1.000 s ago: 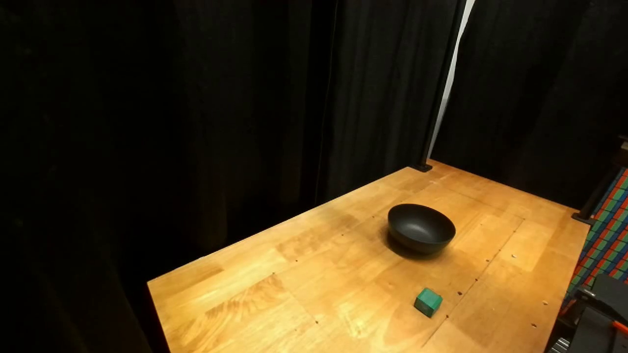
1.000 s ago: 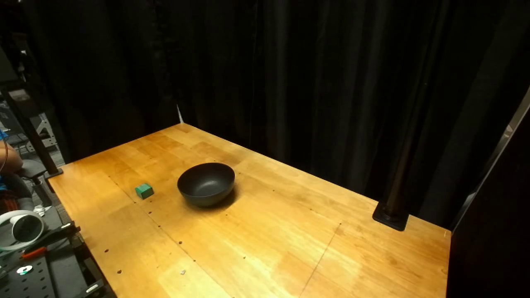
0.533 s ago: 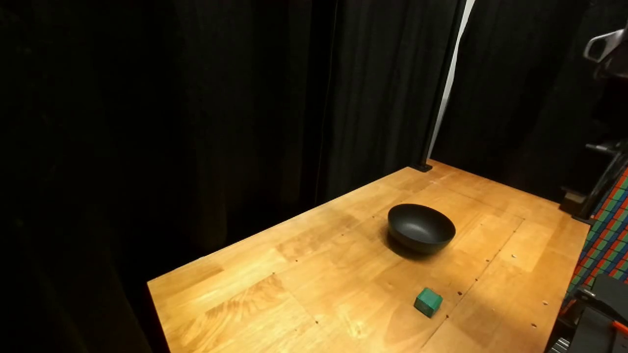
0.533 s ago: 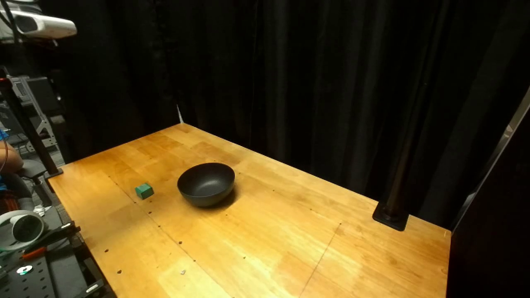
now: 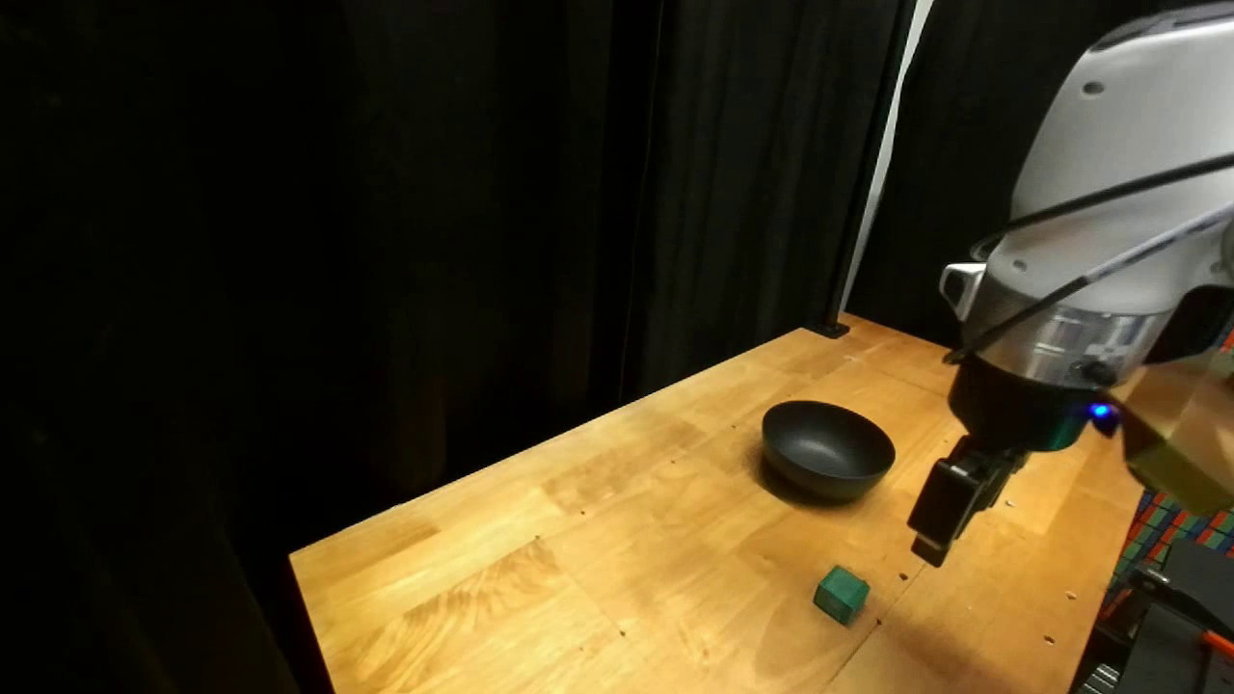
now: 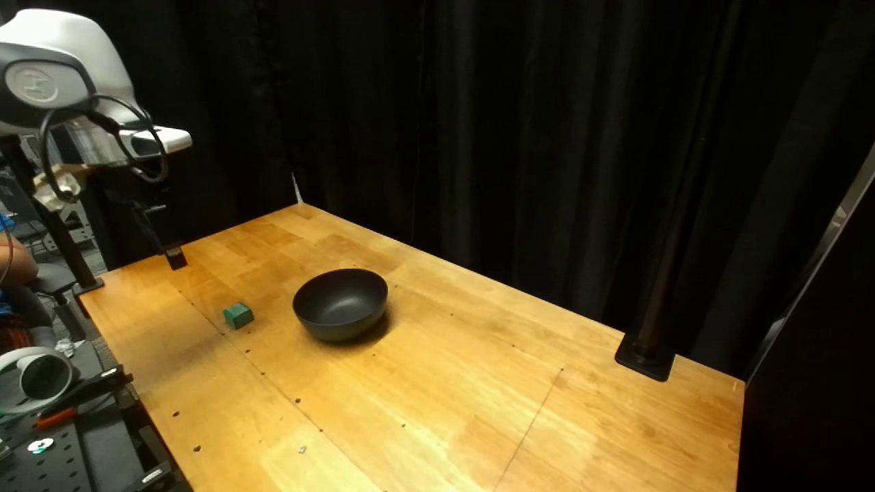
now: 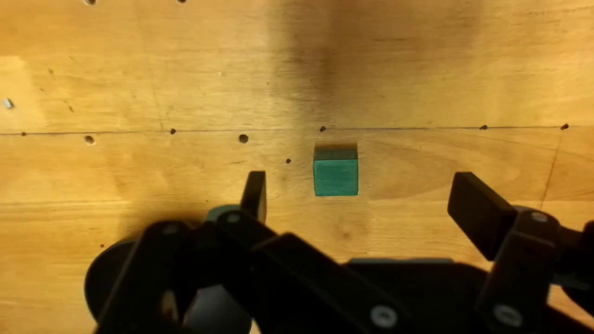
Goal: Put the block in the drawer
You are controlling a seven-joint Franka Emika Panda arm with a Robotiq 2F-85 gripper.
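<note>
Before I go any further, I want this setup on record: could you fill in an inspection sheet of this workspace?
Surface: wooden table, with small holes.
Job's things: green block on the table; no drawer seen in any view.
Clutter: black bowl on the table, open side up, apart from the block; orange-red item on a dark side bench.
Fingers: open, above the table, holding nothing.
Cables: black cables beside the white arm.
Surroundings: black curtains behind the table; black post standing on it; what looks like part of a person at an exterior view's edge.
</note>
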